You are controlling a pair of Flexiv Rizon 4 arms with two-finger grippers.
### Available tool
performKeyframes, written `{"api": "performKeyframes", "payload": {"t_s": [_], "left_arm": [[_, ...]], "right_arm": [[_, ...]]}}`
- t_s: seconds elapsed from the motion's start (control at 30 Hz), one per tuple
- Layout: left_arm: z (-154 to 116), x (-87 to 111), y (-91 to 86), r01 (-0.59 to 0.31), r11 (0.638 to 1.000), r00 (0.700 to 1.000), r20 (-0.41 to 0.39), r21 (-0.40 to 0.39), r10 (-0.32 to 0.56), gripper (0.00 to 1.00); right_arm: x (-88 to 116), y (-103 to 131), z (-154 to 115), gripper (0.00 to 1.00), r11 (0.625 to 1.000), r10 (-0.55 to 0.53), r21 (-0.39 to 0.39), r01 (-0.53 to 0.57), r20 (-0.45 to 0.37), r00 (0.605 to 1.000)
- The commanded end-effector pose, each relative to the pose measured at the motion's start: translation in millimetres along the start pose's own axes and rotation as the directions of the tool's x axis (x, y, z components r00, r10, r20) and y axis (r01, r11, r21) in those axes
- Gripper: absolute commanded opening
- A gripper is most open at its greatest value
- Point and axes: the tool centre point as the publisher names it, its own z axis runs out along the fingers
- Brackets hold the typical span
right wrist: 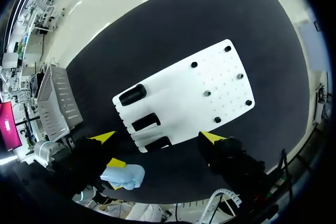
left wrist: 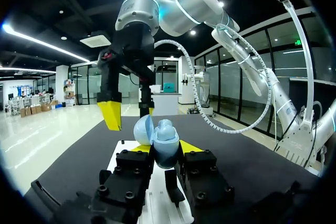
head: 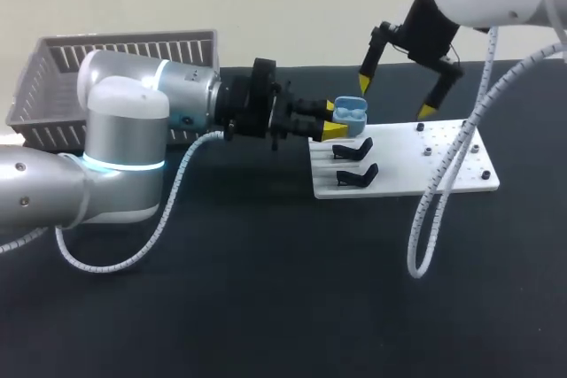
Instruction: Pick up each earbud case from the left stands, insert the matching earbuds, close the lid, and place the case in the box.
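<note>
Left gripper (head: pixel 331 119) grips a blue earbud case (head: pixel 350 114).
It is held in the air near the white board (head: pixel 452 165), beside two black stands (head: pixel 354 162); the right gripper (head: pixel 395 97) hangs spread nearby.

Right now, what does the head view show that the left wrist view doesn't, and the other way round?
Only the head view: the grey basket at the table's far left, and the whole white board with two empty black stands. Only the left wrist view: the glass walls and ceiling lights of the room. Both: the left gripper shut on the blue earbud case, and the right gripper hanging open near it.
</note>
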Motion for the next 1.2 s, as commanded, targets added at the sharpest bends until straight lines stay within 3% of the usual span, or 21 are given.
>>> {"api": "performKeyframes", "payload": {"t_s": [0.03,0.4,0.83,1.03,1.13,1.2], "left_arm": [[0,0.1,0.1,0.0,1.0,1.0,-0.001,0.0,0.0,0.0],[0,0.1,0.1,0.0,1.0,1.0,-0.001,0.0,0.0,0.0],[0,0.1,0.1,0.0,1.0,1.0,-0.001,0.0,0.0,0.0],[0,0.1,0.1,0.0,1.0,1.0,-0.001,0.0,0.0,0.0],[0,0.1,0.1,0.0,1.0,1.0,-0.001,0.0,0.0,0.0],[0,0.1,0.1,0.0,1.0,1.0,-0.001,0.0,0.0,0.0]], "right_arm": [[2,1,2,1.0,1.0,-0.003,0.011,0.003,-0.019,1.0],[26,5,0,1.0,0.999,-0.028,0.022,0.03,-0.072,0.997],[41,6,-4,1.0,0.998,-0.05,0.032,0.053,-0.109,0.993],[41,6,-15,1.0,0.996,-0.085,-0.02,0.084,-0.022,0.996],[44,7,-32,1.0,0.987,-0.13,-0.079,0.139,0.104,0.986],[48,7,-46,1.0,0.984,-0.152,-0.05,0.17,0.253,0.955]]}}
